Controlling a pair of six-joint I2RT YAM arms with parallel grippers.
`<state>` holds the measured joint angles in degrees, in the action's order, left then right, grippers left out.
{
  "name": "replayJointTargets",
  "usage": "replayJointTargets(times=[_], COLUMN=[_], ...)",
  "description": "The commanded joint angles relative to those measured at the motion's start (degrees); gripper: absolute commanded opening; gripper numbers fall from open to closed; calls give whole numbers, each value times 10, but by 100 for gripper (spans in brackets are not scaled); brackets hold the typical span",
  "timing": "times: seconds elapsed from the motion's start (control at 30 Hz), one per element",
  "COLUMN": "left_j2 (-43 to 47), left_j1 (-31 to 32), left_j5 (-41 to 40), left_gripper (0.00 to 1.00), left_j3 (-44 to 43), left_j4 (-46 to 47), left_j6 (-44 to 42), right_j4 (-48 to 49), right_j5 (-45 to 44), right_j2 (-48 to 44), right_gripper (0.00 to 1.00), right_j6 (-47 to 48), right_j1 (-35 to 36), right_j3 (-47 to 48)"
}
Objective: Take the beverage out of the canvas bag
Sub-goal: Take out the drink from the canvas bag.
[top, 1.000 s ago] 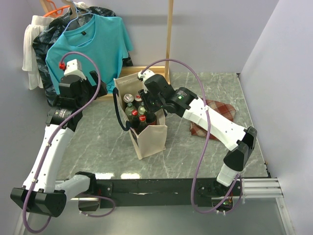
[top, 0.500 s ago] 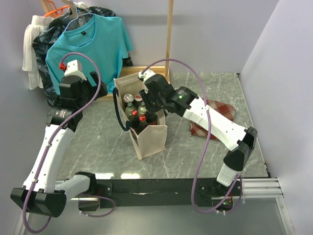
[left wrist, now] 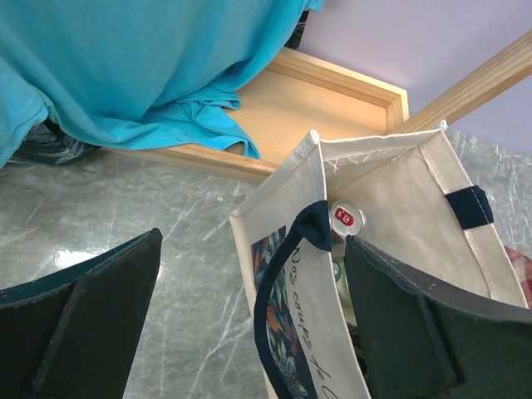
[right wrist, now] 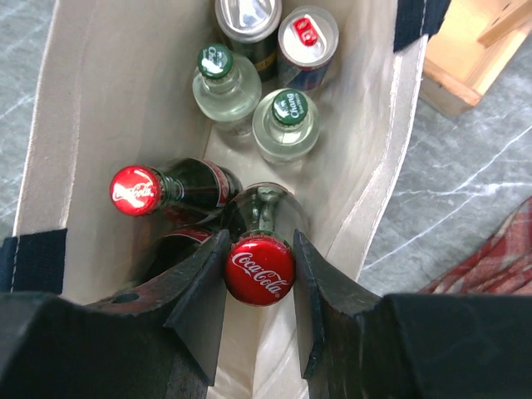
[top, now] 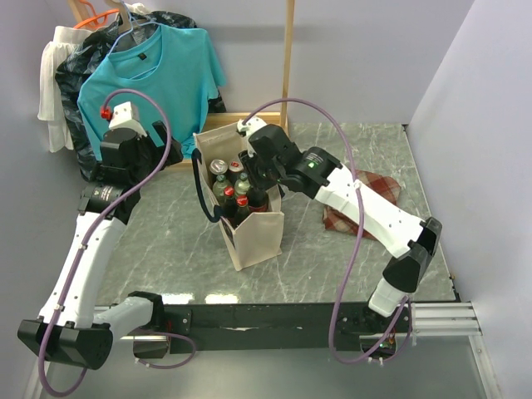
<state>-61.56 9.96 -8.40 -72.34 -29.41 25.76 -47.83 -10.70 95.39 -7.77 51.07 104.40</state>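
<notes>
Because the right gripper [right wrist: 259,278] is clamped just under the red cap of a cola bottle [right wrist: 263,208] standing close to upright inside the canvas bag [right wrist: 366,174], near its right wall, the bottle's long axis runs up toward that wrist. In my judgement, the move out is a straight lift clear of the neighbouring bottles [right wrist: 224,83] and cans [right wrist: 307,37]. The left gripper [left wrist: 249,274] hangs near the bag's left side, spread wide and holding nothing, and is the farther one.
</notes>
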Motion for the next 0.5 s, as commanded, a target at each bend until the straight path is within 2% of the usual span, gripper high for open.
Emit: replayJointTargets(times=[0.0,0.3,0.47], left_j2=[17,12,10], left_j1=[0,0,0], left_j5=[-1,7,5], left_gripper=[96,96,96], left_j3=[-16,-32,-38], left_j4=[11,8,5], left_j6=[0,-2,-5], right_j4=[98,98,67], right_j5=[-42,-46,-49], right_j2=[-82,-83,-64], right_gripper=[0,0,0], right_j6=[26,38,53], right_j1=[-5,-5,-4], right_j3=[51,84,145])
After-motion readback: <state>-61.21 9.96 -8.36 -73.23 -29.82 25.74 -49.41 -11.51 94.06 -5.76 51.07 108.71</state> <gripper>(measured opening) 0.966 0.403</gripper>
